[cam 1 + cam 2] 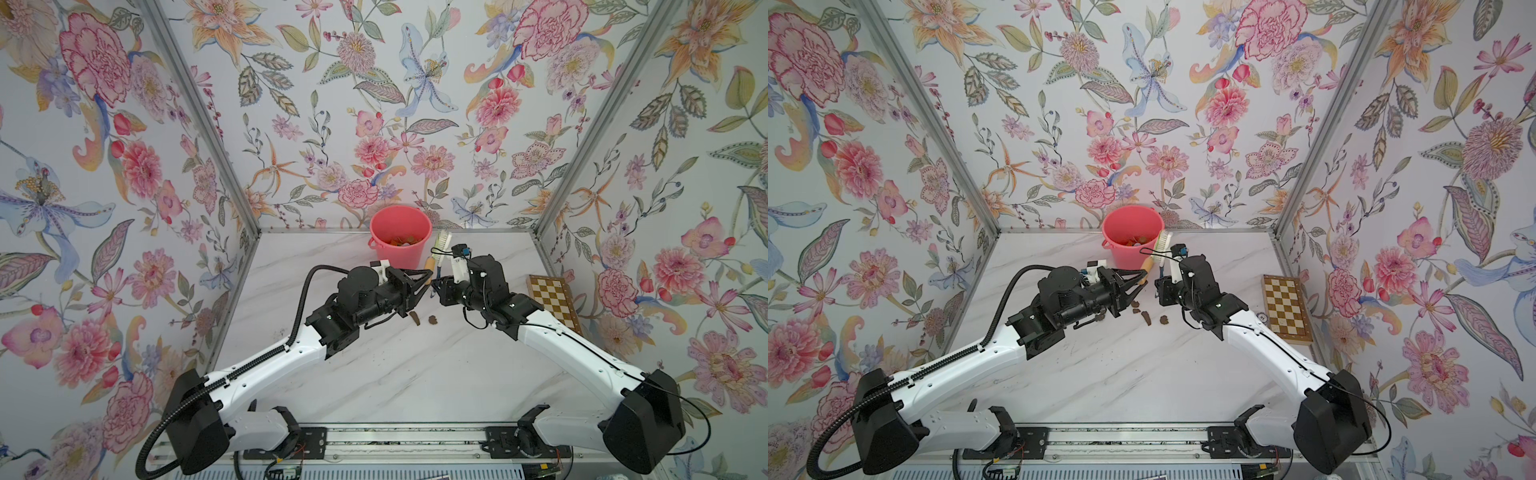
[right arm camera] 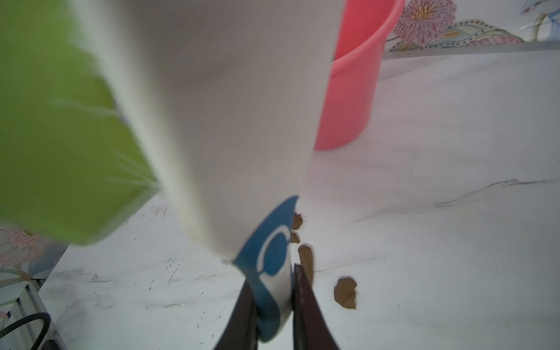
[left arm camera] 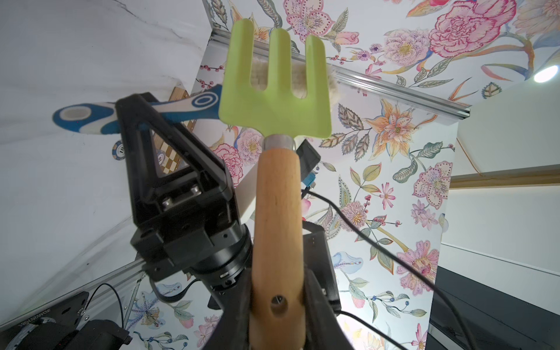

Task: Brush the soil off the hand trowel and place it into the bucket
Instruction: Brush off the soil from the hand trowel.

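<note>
- Holding the hand trowel (image 3: 274, 100) by its wooden handle (image 3: 278, 212), the left claw (image 3: 278, 306) is pressed together on the handle's lower end, one finger on each side.
- The trowel's head is lime green with three flat prongs, and a metal collar joins it to the handle.
- No soil shows on the side of the head that faces the left wrist view.
- The trowel is off the desk (image 1: 374, 374), raised between the two claws just in front of the bucket (image 1: 409, 257); it is not in the bucket.
- The right claw (image 2: 272, 303) is pinching the blue-and-white grip of the brush (image 2: 242, 121).
- The pale bristles (image 3: 300, 81) sit behind the prongs, against the green head; loose bristle strands lie across the green in the right wrist view.
- In both top views the brush head (image 1: 444, 243) points up towards the bucket rim, beside the wooden handle.
- The bucket stands upright at the back of the desk near the rear wall, with a few orange-brown bits inside that are too small to identify.
- The soil (image 1: 432, 320) lies on the desk as several brown lumps below the claws, in front of the bucket, with more lumps in a top view (image 1: 1146, 318).
- Fine dark crumbs are scattered over the desk nearby.
- A chessboard (image 1: 555, 301) lies by the right wall, well apart from the tools.
- A poker chip (image 3: 118, 150) sits near the chessboard.
</note>
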Controlling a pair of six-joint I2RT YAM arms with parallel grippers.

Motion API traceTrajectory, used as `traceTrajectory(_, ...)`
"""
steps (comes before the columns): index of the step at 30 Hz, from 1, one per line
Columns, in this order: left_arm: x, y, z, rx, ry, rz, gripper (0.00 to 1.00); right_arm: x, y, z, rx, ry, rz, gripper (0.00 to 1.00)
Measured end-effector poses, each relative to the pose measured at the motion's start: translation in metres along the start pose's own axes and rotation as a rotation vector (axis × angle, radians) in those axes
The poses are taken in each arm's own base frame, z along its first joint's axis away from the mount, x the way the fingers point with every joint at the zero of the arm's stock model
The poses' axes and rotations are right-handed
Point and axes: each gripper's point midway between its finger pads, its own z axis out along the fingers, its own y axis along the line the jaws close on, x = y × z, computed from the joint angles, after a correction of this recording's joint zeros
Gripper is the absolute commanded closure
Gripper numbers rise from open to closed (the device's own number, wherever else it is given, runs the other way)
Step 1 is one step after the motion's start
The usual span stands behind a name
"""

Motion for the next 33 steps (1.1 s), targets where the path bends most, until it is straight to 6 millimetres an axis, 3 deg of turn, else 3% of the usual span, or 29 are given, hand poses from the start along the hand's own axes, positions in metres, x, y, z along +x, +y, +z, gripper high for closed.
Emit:
traceTrajectory(7,0.004,-0.002,-0.006,-0.008,0.013,0.012,1.00,-0.011,-0.055,0.017,0.086,0.019,0.066,0.98)
traceTrajectory(10,0.005,-0.004,-0.007,-0.002,0.014,0.014,1.00,-0.013,-0.061,0.010,0.093,0.017,0.075,0.98)
traceTrajectory(14,0.005,-0.004,-0.007,-0.001,0.014,0.014,1.00,-0.022,-0.040,-0.011,0.045,-0.022,0.051,0.97)
traceTrajectory(18,0.006,-0.006,-0.007,0.006,0.020,0.015,1.00,-0.026,0.002,-0.042,-0.046,-0.082,-0.005,0.97)
traceTrajectory(21,0.006,-0.006,-0.006,0.007,0.024,0.015,1.00,-0.017,0.028,-0.048,-0.102,-0.077,-0.038,0.97)
traceTrajectory(23,0.005,-0.006,-0.004,0.005,0.022,0.015,1.00,-0.008,0.036,-0.044,-0.116,-0.053,-0.047,0.97)
traceTrajectory(26,0.004,-0.007,-0.003,0.002,0.017,0.014,1.00,0.001,0.030,-0.032,-0.095,-0.019,-0.040,0.97)
traceTrajectory(29,0.005,-0.011,-0.004,0.011,0.020,0.020,1.00,0.006,0.016,-0.014,-0.058,0.008,-0.024,0.97)
traceTrajectory(33,0.008,-0.015,-0.004,0.018,0.027,0.028,1.00,0.008,-0.021,0.018,0.011,0.053,0.021,0.98)
